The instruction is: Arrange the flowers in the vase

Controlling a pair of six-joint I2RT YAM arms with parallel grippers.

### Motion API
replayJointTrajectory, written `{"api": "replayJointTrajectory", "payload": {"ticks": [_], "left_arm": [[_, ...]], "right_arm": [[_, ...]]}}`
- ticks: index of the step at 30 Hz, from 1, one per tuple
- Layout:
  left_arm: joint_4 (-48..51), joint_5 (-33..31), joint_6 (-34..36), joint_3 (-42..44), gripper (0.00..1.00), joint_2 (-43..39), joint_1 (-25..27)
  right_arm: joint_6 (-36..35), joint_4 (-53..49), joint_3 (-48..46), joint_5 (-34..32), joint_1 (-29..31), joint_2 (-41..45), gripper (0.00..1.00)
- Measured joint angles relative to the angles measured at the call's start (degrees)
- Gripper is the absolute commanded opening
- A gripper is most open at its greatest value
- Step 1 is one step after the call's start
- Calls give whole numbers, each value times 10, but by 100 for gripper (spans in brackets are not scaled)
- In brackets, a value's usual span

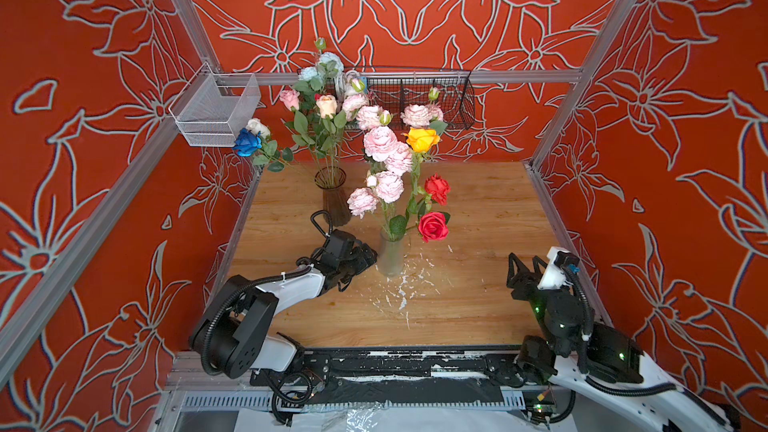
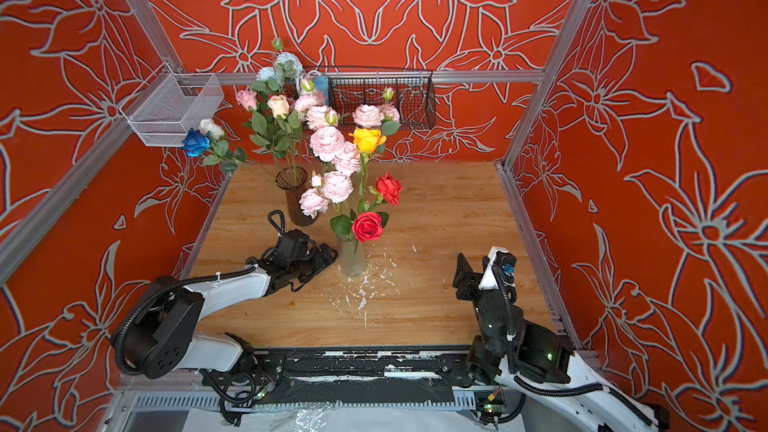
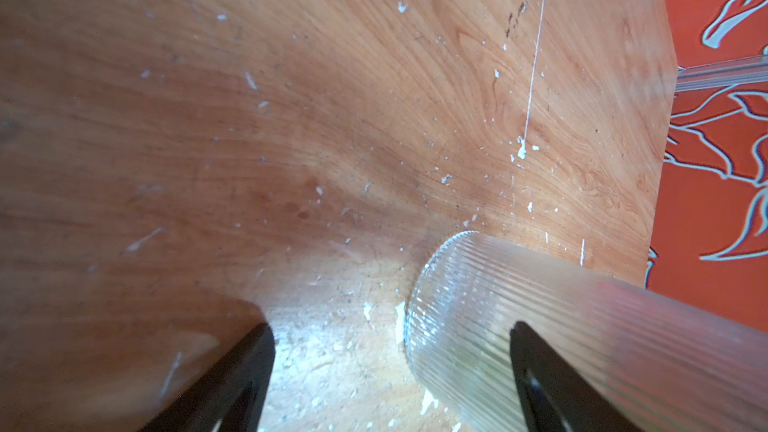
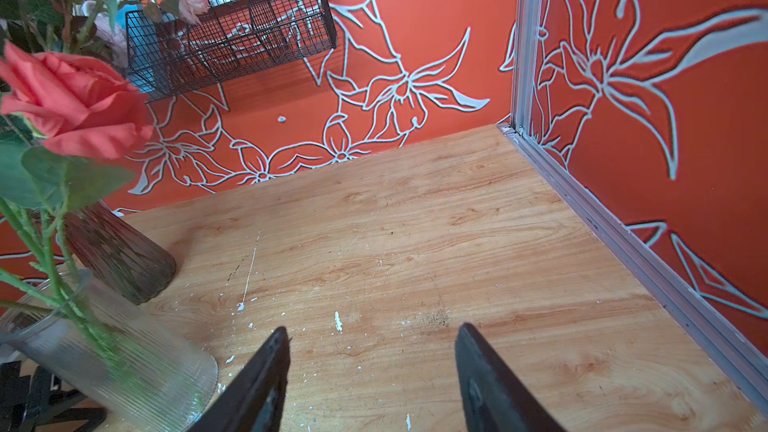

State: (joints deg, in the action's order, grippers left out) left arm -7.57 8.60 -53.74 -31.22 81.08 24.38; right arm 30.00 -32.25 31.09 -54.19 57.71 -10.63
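Left gripper (image 3: 390,328) sits low, jaws spread wide and empty, the clear ribbed vase (image 3: 478,305) just beside one finger (image 3: 548,380), whether touching I cannot tell; the flowers (image 1: 388,187) stand in it, towering above the gripper, so I'd close gently and low on the glass lest the top-heavy bunch tip. Right gripper (image 4: 370,332) hovers agape, holding nothing, well apart from the vase; beneath both lies wood-grain tabletop (image 4: 415,243) flecked with white chips (image 3: 521,153), red patterned wallpaper (image 1: 415,14) all round.

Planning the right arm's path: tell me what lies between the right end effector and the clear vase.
Only bare wooden table with white flecks, in both top views; nothing stands between the right end effector and the clear vase.
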Motion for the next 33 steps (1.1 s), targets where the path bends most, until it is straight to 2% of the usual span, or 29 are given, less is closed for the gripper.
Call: {"api": "replayJointTrajectory", "payload": {"ticks": [18, 27, 33], "left_arm": [[-3, 0, 16, -15, 89, 2, 26], [-11, 1, 19, -45, 89, 28, 42], [-4, -7, 29, -42, 91, 9, 45]], "right_arm": [[-6, 6, 0, 0, 0, -1, 65], [-11, 22, 0, 1, 0, -30, 65], [-10, 21, 4, 1, 0, -35, 65]]}}
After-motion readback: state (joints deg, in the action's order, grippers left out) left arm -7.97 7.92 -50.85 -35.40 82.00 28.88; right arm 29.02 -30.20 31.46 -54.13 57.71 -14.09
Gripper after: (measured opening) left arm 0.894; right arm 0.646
